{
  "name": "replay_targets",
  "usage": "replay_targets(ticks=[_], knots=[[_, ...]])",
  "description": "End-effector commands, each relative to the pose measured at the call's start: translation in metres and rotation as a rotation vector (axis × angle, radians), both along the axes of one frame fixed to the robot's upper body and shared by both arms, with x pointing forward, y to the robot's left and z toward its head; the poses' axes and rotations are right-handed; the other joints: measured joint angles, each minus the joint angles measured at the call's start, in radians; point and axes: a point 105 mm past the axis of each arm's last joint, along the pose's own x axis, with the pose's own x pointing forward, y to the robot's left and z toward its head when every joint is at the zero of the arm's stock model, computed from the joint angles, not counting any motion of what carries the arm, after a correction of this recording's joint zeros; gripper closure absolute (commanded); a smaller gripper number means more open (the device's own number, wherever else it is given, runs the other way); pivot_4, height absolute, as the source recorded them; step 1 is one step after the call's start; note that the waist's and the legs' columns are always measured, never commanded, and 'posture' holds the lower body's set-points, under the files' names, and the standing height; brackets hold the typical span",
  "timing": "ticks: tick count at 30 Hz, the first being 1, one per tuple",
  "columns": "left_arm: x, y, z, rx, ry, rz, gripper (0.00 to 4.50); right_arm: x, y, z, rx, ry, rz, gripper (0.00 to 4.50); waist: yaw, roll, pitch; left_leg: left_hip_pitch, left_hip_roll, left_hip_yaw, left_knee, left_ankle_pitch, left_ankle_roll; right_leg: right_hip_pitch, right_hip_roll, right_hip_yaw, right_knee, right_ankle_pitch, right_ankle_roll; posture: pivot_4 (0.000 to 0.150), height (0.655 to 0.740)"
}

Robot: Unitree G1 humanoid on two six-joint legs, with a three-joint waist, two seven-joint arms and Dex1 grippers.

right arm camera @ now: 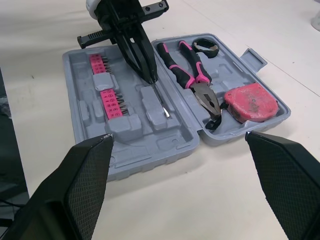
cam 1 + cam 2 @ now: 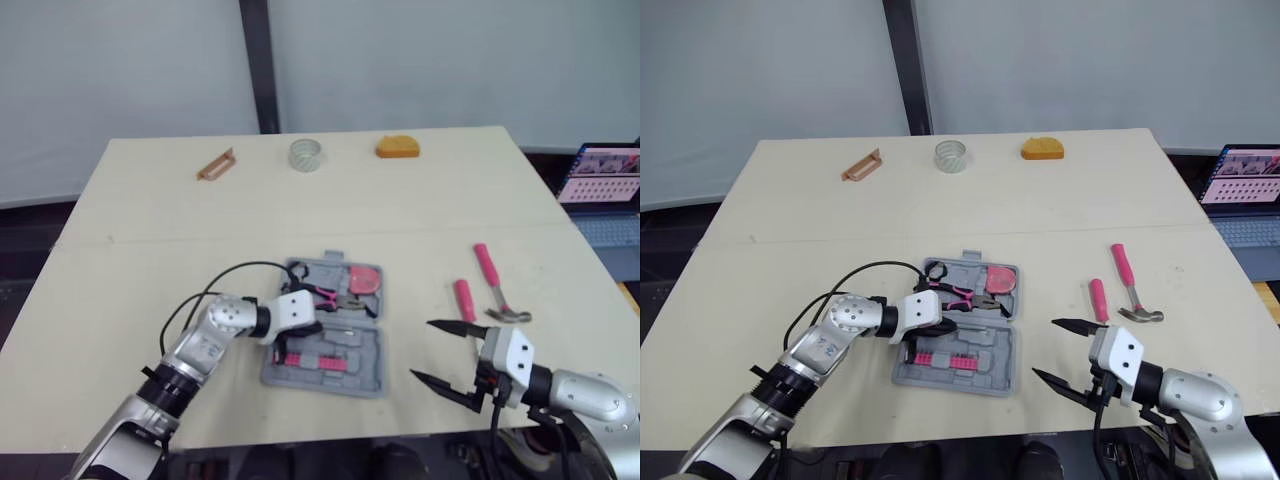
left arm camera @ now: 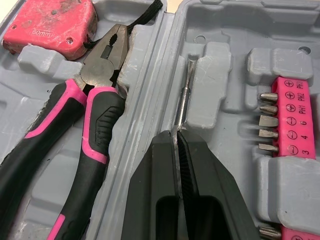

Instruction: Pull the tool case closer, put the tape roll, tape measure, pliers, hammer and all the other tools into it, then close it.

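Note:
The grey tool case [image 2: 365,372] lies open at the table's front middle. In its far half lie pink-and-black pliers [image 3: 85,125], a red tape measure [image 3: 52,22] and a small black roll [image 1: 205,46]. The near half holds pink bit strips [image 3: 295,117]. My left gripper [image 3: 176,136] is over the near half, shut on a thin steel screwdriver shaft [image 3: 186,95] that rests in a moulded slot. My right gripper [image 2: 421,348] stands open to the right of the case with nothing between its fingers. A pink-handled hammer [image 2: 495,285] and a pink handle [image 2: 465,300] lie on the table beyond it.
Along the table's far edge lie a brown flat tool [image 2: 216,164], a clear tape roll [image 2: 307,155] and an orange object [image 2: 398,148]. A laptop [image 2: 600,178] stands off the table's right side. A black cable [image 2: 215,285] loops from my left arm.

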Motion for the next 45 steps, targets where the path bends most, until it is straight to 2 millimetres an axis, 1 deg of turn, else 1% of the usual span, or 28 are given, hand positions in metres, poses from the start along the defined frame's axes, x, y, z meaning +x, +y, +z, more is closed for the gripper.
replay_targets(ticks=[1, 3, 5, 7, 8, 10, 11, 13, 14, 15, 17, 18, 20, 21, 24, 27, 31, 34, 37, 45], knots=[[-0.019, 0.033, -0.059, 0.158, 0.192, 0.101, 4.30, 0.001, 0.001, 0.011, -0.002, -0.046, 0.004, 0.00, 0.000, 0.001, -0.001, 0.000, 0.000, 0.000, 0.000, 0.000, 0.000, 0.000, 0.000, 0.000, 0.000, 0.000, 0.000, 0.150, 0.7400], [-0.014, 0.026, -0.042, 0.049, 0.175, 0.123, 4.30, 0.001, 0.001, 0.011, 0.000, -0.047, 0.005, 0.00, 0.000, 0.001, -0.001, 0.001, 0.000, 0.000, -0.001, 0.000, 0.000, 0.001, 0.000, 0.000, -0.001, 0.000, 0.000, 0.150, 0.7400], [-0.009, 0.020, -0.021, -0.065, 0.152, 0.134, 4.30, 0.002, 0.002, 0.011, 0.002, -0.048, 0.006, 0.00, -0.002, 0.001, -0.001, 0.001, 0.000, 0.000, -0.002, 0.000, 0.000, 0.001, 0.000, 0.000, -0.001, 0.000, 0.000, 0.150, 0.7400], [-0.001, 0.019, 0.012, -0.200, 0.105, 0.161, 4.30, 0.002, 0.002, 0.011, 0.006, -0.051, 0.006, 0.00, -0.008, 0.000, 0.001, 0.000, 0.000, 0.000, -0.003, 0.000, 0.000, -0.001, 0.000, 0.000, -0.001, 0.000, 0.000, 0.150, 0.7400], [0.002, 0.021, 0.030, -0.265, 0.060, 0.173, 4.30, 0.003, 0.002, 0.012, 0.009, -0.052, 0.005, 0.00, -0.013, 0.000, 0.004, -0.001, 0.000, 0.000, -0.003, 0.000, 0.000, -0.001, 0.000, 0.000, -0.001, 0.000, 0.000, 0.150, 0.7400], [0.004, 0.025, 0.050, -0.328, 0.002, 0.190, 4.30, 0.004, 0.003, 0.011, 0.013, -0.053, 0.004, 0.00, -0.020, -0.001, 0.012, -0.003, 0.000, 0.000, -0.002, 0.000, 0.000, -0.003, 0.000, 0.000, -0.001, 0.000, 0.000, 0.150, 0.7400], [0.002, 0.031, 0.065, -0.390, -0.033, 0.205, 4.30, 0.004, 0.003, 0.011, 0.017, -0.052, 0.003, 0.00, -0.020, -0.002, 0.014, -0.005, 0.000, 0.000, -0.002, 0.000, 0.000, -0.005, 0.000, -0.001, -0.001, 0.000, 0.000, 0.150, 0.7400], [-0.010, 0.044, 0.086, -0.479, -0.046, 0.207, 4.30, 0.006, 0.004, 0.011, 0.028, -0.051, 0.003, 0.00, -0.024, -0.002, 0.016, -0.010, 0.000, -0.001, 0.001, 0.000, 0.000, -0.008, 0.000, -0.002, -0.001, 0.001, 0.001, 0.150, 0.7400], [-0.017, 0.051, 0.091, -0.492, -0.032, 0.205, 4.30, 0.007, 0.005, 0.011, 0.033, -0.051, 0.003, 0.00, -0.024, -0.003, 0.017, -0.010, 0.000, -0.001, 0.001, 0.000, 0.000, -0.008, 0.000, -0.001, -0.002, 0.001, 0.001, 0.150, 0.7400], [-0.021, 0.055, 0.092, -0.493, -0.017, 0.203, 4.30, 0.007, 0.005, 0.010, 0.035, -0.050, 0.004, 0.00, -0.025, -0.003, 0.017, -0.010, 0.000, -0.001, 0.000, 0.000, 0.000, -0.008, 0.000, -0.002, -0.002, 0.001, 0.001, 0.150, 0.7400], [-0.031, 0.071, 0.093, -0.493, -0.028, 0.233, 4.30, 0.008, 0.006, 0.010, 0.044, -0.047, 0.004, 0.00, -0.024, -0.002, 0.018, -0.010, 0.000, -0.001, 0.000, 0.000, 0.000, -0.008, 0.000, -0.001, -0.002, 0.001, 0.001, 0.150, 0.7400], [-0.037, 0.080, 0.092, -0.492, -0.046, 0.258, 4.07, 0.008, 0.007, 0.009, 0.047, -0.045, 0.005, 0.00, -0.024, -0.001, 0.018, -0.010, 0.000, -0.001, 0.000, 0.000, 0.000, -0.007, 0.000, -0.001, -0.002, 0.001, 0.001, 0.150, 0.7400], [-0.048, 0.097, 0.086, -0.482, -0.061, 0.309, 3.47, 0.008, 0.008, 0.008, 0.057, -0.037, 0.007, 0.00, -0.023, -0.002, 0.019, -0.010, 0.000, -0.001, 0.000, -0.001, 0.000, -0.007, 0.000, -0.001, -0.003, 0.001, 0.002, 0.150, 0.7400], [-0.054, 0.104, 0.082, -0.484, -0.059, 0.336, 3.07, 0.007, 0.009, 0.007, 0.061, -0.033, 0.008, 0.00, -0.023, -0.002, 0.020, -0.010, 0.000, -0.001, 0.000, -0.001, 0.000, -0.007, 0.000, -0.001, -0.003, 0.001, 0.002, 0.150, 0.7400], [-0.075, 0.129, 0.065, -0.460, -0.057, 0.433, 1.46, 0.005, 0.012, 0.002, 0.070, -0.014, 0.008, 0.00, -0.020, -0.002, 0.021, -0.010, 0.000, -0.001, 0.000, -0.001, 0.000, -0.007, 0.000, -0.001, -0.003, 0.001, 0.002, 0.150, 0.7400], [-0.093, 0.143, 0.052, -0.436, -0.054, 0.485, 0.04, 0.001, 0.013, -0.003, 0.073, 0.004, 0.008, 0.00, -0.019, -0.003, 0.022, -0.010, 0.000, -0.001, 0.000, -0.001, 0.000, -0.007, 0.000, -0.001, -0.004, 0.002, 0.002, 0.150, 0.7400], [-0.110, 0.166, 0.038, -0.397, -0.075, 0.582, 0.04, -0.003, 0.013, -0.008, 0.075, 0.025, 0.005, 0.00, -0.020, -0.002, 0.023, -0.010, 0.000, -0.001, 0.001, -0.002, 0.000, -0.007, 0.000, -0.001, -0.005, 0.002, 0.002, 0.150, 0.7400], [-0.116, 0.175, 0.033, -0.389, -0.078, 0.622, 0.04, -0.004, 0.012, -0.010, 0.075, 0.031, -0.001, 0.00, -0.021, -0.002, 0.024, -0.010, 0.000, -0.001, 0.000, -0.002, 0.000, -0.007, 0.000, -0.001, -0.005, 0.002, 0.002, 0.150, 0.7400], [-0.117, 0.176, 0.034, -0.395, -0.084, 0.634, 0.04, -0.004, 0.011, -0.012, 0.075, 0.034, -0.003, 0.00, -0.020, -0.003, 0.025, -0.010, 0.000, -0.001, 0.001, -0.002, 0.001, -0.007, 0.000, -0.001, -0.005, 0.002, 0.002, 0.150, 0.7400], [-0.116, 0.168, 0.041, -0.417, -0.076, 0.581, 0.04, -0.003, 0.010, -0.014, 0.075, 0.034, -0.002, 0.00, -0.023, -0.001, 0.028, -0.010, 0.000, -0.001, 0.000, -0.002, 0.001, -0.007, 0.000, -0.001, -0.005, 0.002, 0.002, 0.150, 0.7400]])
